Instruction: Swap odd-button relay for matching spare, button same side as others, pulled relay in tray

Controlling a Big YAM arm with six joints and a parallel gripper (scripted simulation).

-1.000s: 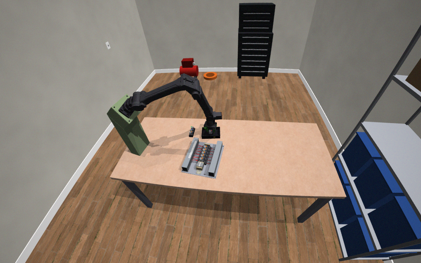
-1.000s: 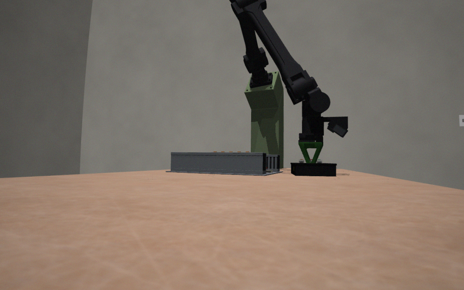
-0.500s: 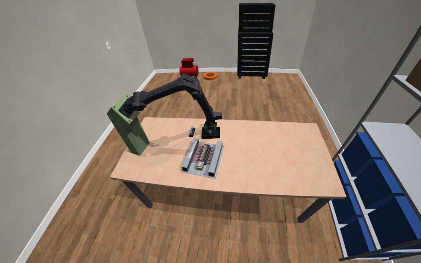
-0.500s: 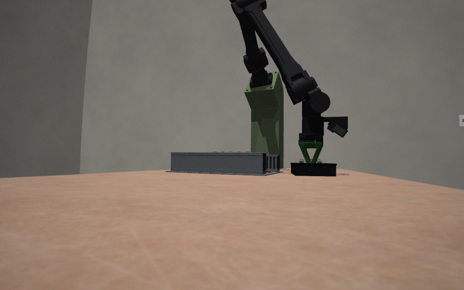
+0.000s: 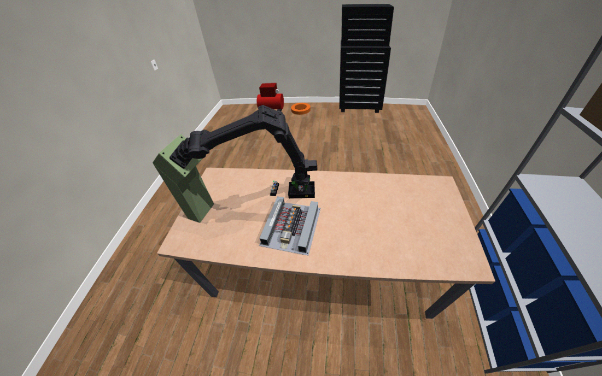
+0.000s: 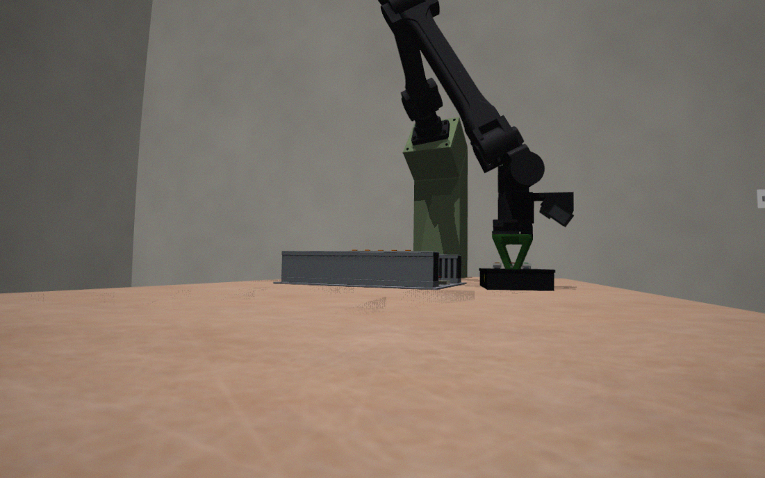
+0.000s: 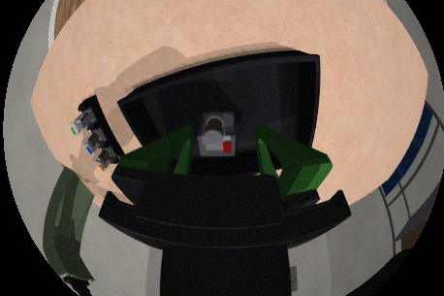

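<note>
My gripper (image 7: 224, 129) (image 6: 513, 266) is open, its green fingers apart and low over the black tray (image 7: 262, 83) (image 6: 517, 281) (image 5: 301, 195). A clear relay with a red button (image 7: 215, 144) stands in the tray between the fingers, with a gap on each side. Beside the tray, a black spare holder (image 7: 108, 129) (image 5: 273, 193) carries a relay with a green button (image 7: 84, 120), one with a blue button (image 7: 94, 141) and one with an orange button (image 7: 106, 157). The relay row (image 5: 291, 219) on the panel shows several orange buttons; an empty socket cannot be made out.
The grey panel (image 5: 293, 247) lies in front of the tray, with a raised wiring duct (image 5: 309, 227) (image 6: 361, 269) on the right and another duct (image 5: 271, 221) on the left of the row. The green arm pedestal (image 5: 191, 195) (image 6: 440, 208) stands at the table's left.
</note>
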